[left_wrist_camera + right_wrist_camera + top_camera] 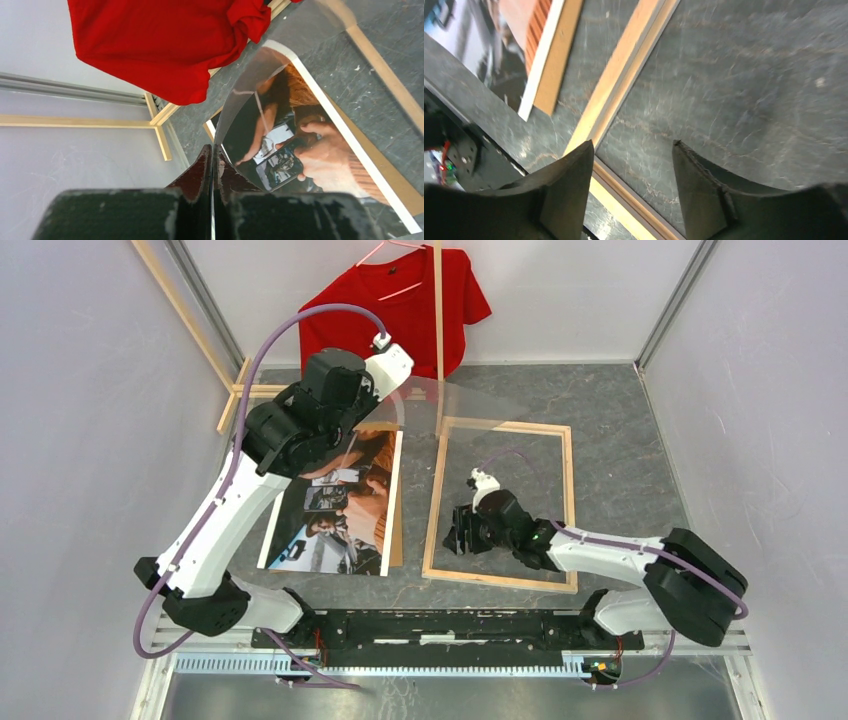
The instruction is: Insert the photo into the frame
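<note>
The photo (340,505) lies face up on a brown cardboard sheet (396,530), left of centre. My left gripper (398,388) hovers over its far end, shut on a clear transparent sheet (470,400) that bows toward the frame. In the left wrist view the clear sheet (260,75) is pinched between my left gripper's (213,150) fingertips, curving over the photo (310,140). The frame (500,575) lies flat, bare wood up, right of centre. My right gripper (460,532) hangs open above its near left corner. The right wrist view shows that gripper (633,145) empty over the frame's rail (624,65).
A red T-shirt (400,310) hangs on a pale wooden rack whose pole (438,340) stands just behind the frame; its base bars (245,395) lie at the back left. Grey walls close in on both sides. The arms' base rail (450,625) runs along the near edge.
</note>
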`<state>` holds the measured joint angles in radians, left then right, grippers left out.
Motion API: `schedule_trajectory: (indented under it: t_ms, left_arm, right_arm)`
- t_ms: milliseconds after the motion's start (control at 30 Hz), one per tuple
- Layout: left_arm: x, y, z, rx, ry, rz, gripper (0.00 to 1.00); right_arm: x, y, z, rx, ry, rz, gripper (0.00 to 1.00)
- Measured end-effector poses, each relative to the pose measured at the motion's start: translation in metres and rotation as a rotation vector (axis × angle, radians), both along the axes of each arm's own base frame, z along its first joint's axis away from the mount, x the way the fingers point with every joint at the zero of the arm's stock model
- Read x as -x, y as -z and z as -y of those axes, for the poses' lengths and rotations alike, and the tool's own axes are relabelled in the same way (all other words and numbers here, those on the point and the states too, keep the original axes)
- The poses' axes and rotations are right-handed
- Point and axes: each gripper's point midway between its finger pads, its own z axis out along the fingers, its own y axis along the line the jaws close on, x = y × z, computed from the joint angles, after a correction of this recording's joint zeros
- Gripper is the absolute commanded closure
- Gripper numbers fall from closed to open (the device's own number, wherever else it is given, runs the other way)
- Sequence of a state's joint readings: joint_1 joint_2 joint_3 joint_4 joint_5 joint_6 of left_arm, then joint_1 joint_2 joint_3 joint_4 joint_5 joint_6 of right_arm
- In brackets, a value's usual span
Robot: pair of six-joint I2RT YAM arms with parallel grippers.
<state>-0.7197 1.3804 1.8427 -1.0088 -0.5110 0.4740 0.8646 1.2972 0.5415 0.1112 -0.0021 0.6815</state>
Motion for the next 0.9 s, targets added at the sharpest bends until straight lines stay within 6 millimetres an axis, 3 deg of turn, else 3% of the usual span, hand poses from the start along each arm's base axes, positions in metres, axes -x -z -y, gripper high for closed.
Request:
schedule_trajectory:
  t_ms: [200,300,533,600,667,733,900]
  left_arm:
    - [0.005,0.0,0.006,0.032,0.017,-0.016,0.98]
    - [0.008,0.003,0.008,0.029,0.027,-0.03,0.98]
    - [0.012,0.015,0.022,0.072,0.051,-0.096,0.98]
    - [0.014,0.025,0.029,0.09,0.066,-0.14,0.98]
    - [0.016,0.034,0.036,0.106,0.079,-0.181,0.98]
    - [0.021,0.049,0.048,0.134,0.102,-0.244,0.98]
    - [0.04,0.092,0.075,0.19,0.165,-0.422,0.98]
  right_arm:
    - [0.024,0.041,-0.01,0.076,-0.081,-0.081,0.44]
    - [0.018,0.04,-0.025,0.074,-0.089,-0.076,0.44]
    - [-0.001,0.033,-0.065,0.031,-0.111,-0.064,0.17]
    - [-0.005,0.029,-0.069,0.018,-0.116,-0.061,0.1]
    - [-0.01,0.023,-0.063,0.013,-0.104,-0.053,0.04]
    - [-0.016,0.003,-0.044,-0.018,-0.069,-0.021,0.02]
    - [-0.029,-0.068,0.033,-0.178,0.095,0.148,0.02]
